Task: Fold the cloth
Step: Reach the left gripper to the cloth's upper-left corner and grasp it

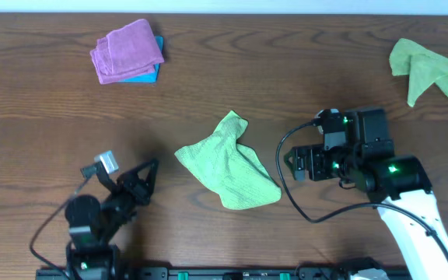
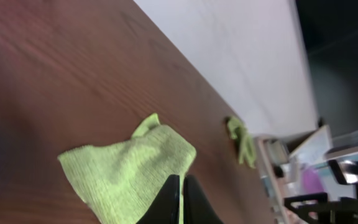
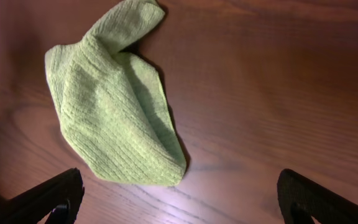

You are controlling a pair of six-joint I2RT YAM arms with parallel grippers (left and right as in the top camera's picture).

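Observation:
A light green cloth (image 1: 228, 161) lies crumpled in a rough fold at the middle of the wooden table; it also shows in the left wrist view (image 2: 129, 171) and the right wrist view (image 3: 114, 106). My left gripper (image 1: 148, 177) is shut and empty, to the left of the cloth and apart from it; its closed fingertips (image 2: 182, 190) point toward the cloth. My right gripper (image 1: 292, 165) is open wide and empty, just right of the cloth; its two fingers show at the bottom corners of the right wrist view (image 3: 179, 199).
A folded pink cloth (image 1: 127, 50) on a blue one (image 1: 148, 75) sits at the back left. Another green cloth (image 1: 426, 68) lies crumpled at the back right. Equipment stands beyond the table's far edge (image 2: 328, 180).

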